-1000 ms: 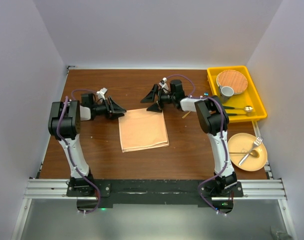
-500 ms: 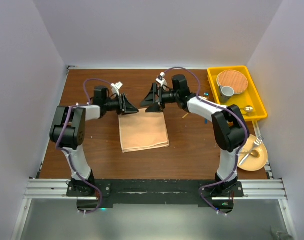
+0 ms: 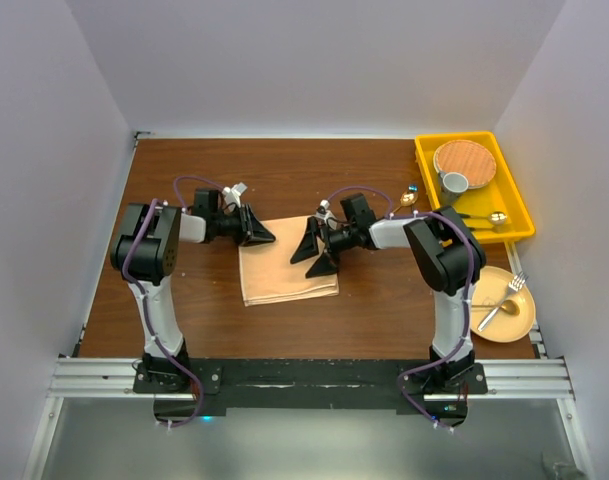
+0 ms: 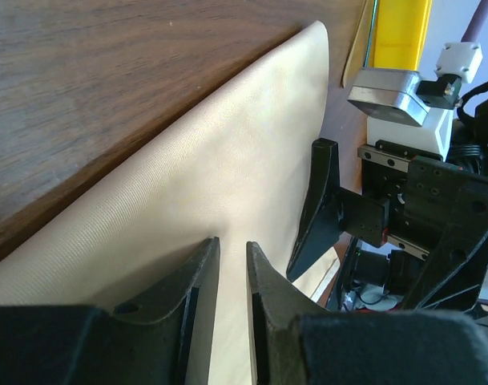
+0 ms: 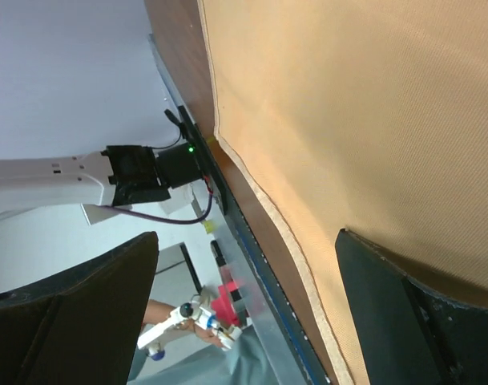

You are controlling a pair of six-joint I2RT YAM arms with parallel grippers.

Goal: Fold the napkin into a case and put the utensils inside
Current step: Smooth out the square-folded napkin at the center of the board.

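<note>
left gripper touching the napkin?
Cannot tell. Left wrist view shows the left gripper with its jaws narrowly apart over the napkin, but neither contact nor a gap shows plainly.

Table [image 3: 284, 335] bare in front of napkin [image 3: 284, 268]; right side blocked: yellow tray [image 3: 507, 176], plate [image 3: 524, 322] (both at table edge).

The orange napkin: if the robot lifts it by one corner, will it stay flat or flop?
Probably flop: the napkin lies thin and flat in layers, with a soft hemmed edge. Its sheen suggests smooth cloth, so it may slide on the table when pushed. Being thin, likely light.
</note>
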